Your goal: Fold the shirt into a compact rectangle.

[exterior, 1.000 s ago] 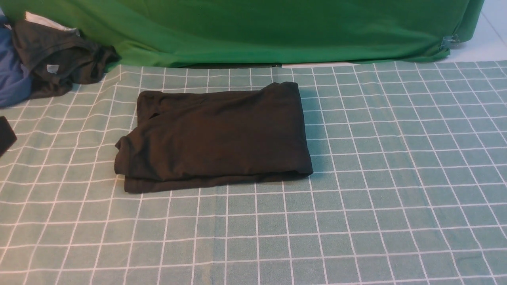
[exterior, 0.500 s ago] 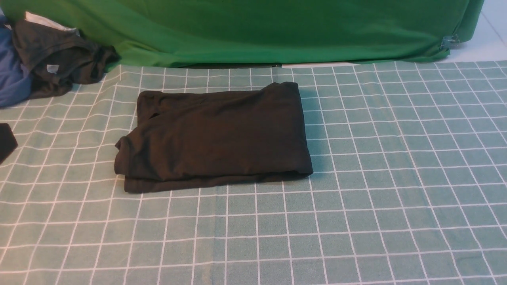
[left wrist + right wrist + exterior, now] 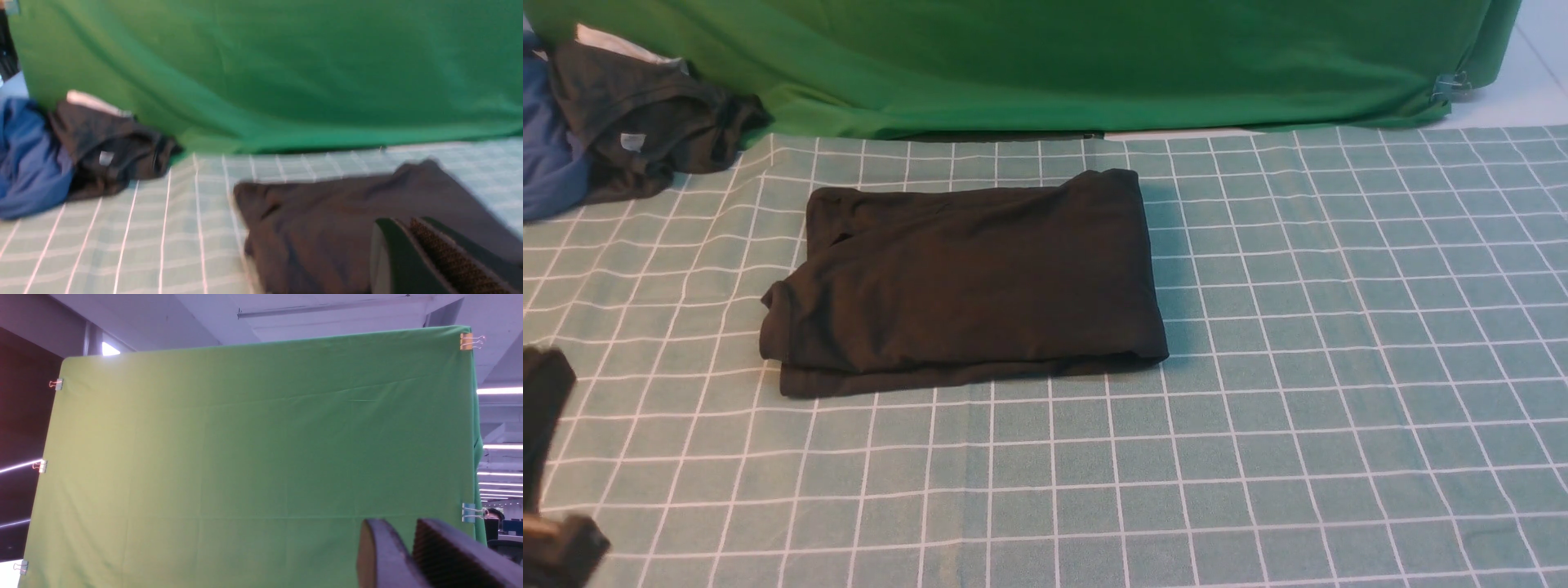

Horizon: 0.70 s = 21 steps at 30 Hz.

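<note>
We see the shirt lying folded on the checked tablecloth, left of centre and toward the far side, as a broad dark rectangle with several layers stacked at its near edge. Its right edge is clean; its left edge is looser, with a rounded bulge and a lower layer showing along the near side. We judge the folding essentially done, with at most a tidying of that left side left.

The left gripper is at the near left of the table, apart from the shirt, its jaws pressed together and empty. The right gripper points up at the green backdrop, away from the table; a narrow gap shows between its fingers with nothing in it.

A dark grey garment and a blue garment lie heaped at the far left, apart from the shirt.
</note>
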Available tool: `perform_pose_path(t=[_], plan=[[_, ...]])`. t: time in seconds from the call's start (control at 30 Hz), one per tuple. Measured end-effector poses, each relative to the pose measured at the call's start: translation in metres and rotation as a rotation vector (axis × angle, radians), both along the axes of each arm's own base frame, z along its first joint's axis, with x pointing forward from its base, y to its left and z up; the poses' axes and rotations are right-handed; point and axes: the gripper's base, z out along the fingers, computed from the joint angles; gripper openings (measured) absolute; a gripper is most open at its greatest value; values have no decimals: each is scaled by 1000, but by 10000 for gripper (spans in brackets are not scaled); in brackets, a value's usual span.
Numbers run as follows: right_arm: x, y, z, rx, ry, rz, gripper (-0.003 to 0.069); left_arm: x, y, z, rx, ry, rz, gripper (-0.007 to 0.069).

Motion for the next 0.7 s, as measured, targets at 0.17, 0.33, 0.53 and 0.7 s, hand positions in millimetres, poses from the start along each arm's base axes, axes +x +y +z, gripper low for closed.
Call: perform_pose_path(t=[0.17, 0.33, 0.53, 0.7], plan=[[0, 0, 0, 0, 0, 0, 132, -12, 2, -60, 49, 22, 14, 13], [0, 0, 0, -1, 0, 0, 146, -13, 4, -69, 66, 41, 34, 13], [0, 0, 0, -2, 2, 0, 167, -13, 5, -69, 66, 46, 37, 13], [0, 0, 0, -1, 3, 0, 183, -13, 5, -69, 57, 46, 36, 13]])
